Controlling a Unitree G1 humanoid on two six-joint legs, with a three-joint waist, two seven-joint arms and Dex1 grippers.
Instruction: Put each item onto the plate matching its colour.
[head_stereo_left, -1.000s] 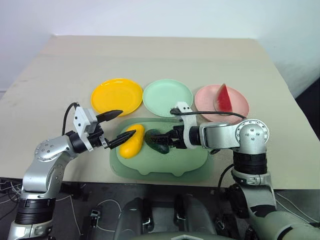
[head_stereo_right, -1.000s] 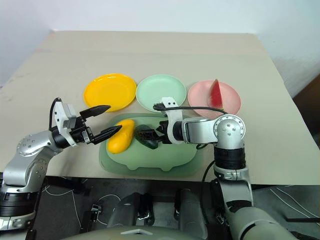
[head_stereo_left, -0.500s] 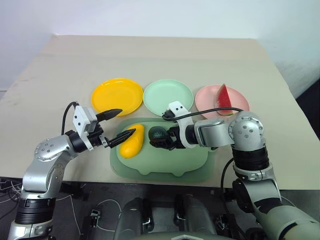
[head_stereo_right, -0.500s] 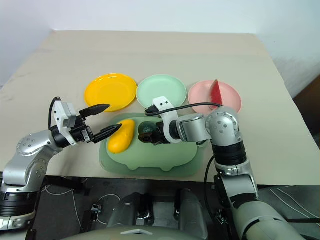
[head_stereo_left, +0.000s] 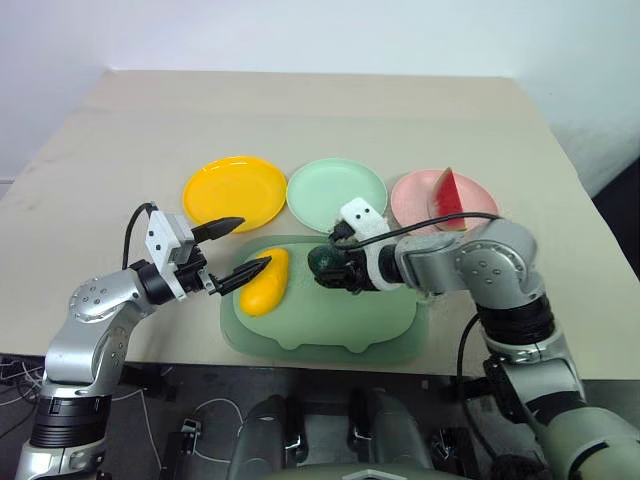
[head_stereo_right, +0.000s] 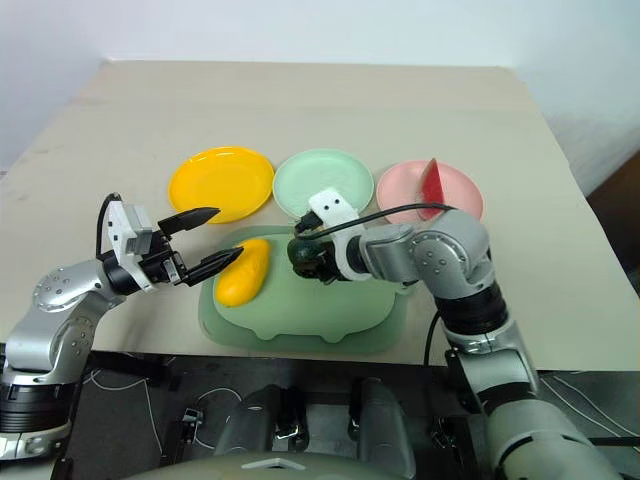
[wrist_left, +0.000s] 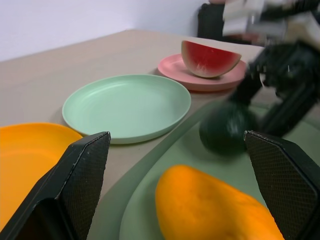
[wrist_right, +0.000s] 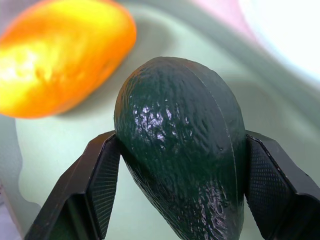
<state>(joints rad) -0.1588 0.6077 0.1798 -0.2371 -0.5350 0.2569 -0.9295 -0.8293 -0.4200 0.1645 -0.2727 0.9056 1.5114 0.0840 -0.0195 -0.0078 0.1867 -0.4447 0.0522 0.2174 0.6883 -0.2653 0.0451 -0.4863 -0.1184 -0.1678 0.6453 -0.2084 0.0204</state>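
The avocado (wrist_right: 181, 150) is being gripped between both fingers of the right gripper (head_stereo_left: 333, 266), above the mat (head_stereo_left: 330, 325). The mango (head_stereo_left: 265, 281) is lying on the mat, just past the left gripper (head_stereo_left: 230, 252), whose jaws are being held wide apart and empty.

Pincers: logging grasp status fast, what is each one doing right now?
Left pincer: open, holding nothing, beside the mango.
Right pincer: shut on the avocado, above the mat.

Right pincer (wrist_right: 182, 165) clamping avocado (wrist_right: 182, 150), mango (wrist_right: 60, 55) beyond, green mat (wrist_right: 60, 150)
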